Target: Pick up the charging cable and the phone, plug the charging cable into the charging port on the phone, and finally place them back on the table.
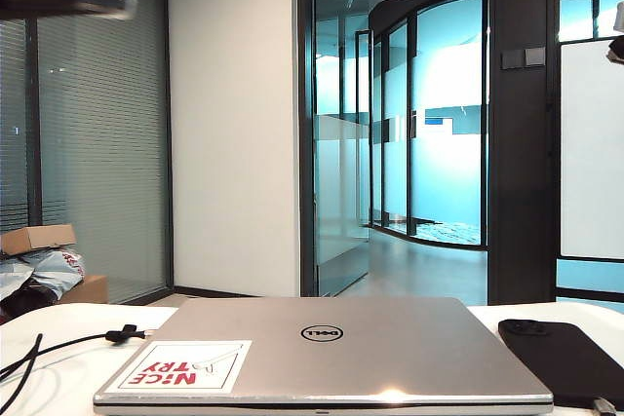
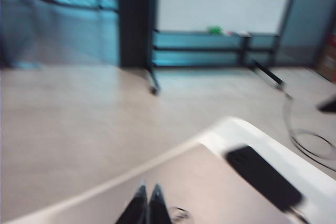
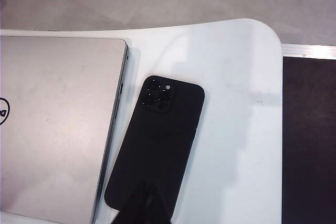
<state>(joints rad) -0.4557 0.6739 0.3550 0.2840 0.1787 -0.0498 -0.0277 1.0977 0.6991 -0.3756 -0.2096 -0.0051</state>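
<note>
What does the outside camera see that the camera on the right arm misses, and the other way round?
Only the exterior view shows the charging cable lying on the table left of the laptop, the red-lettered sticker on the lid, and the glass-walled office behind; the right arm's fingers don't appear there.

Only the right wrist view shows the right gripper, its fingers shut, hanging over the phone's near end, plus the camera bump seen from above.

Both show the black phone lying flat on the white table, right beside the silver Dell laptop.
</note>
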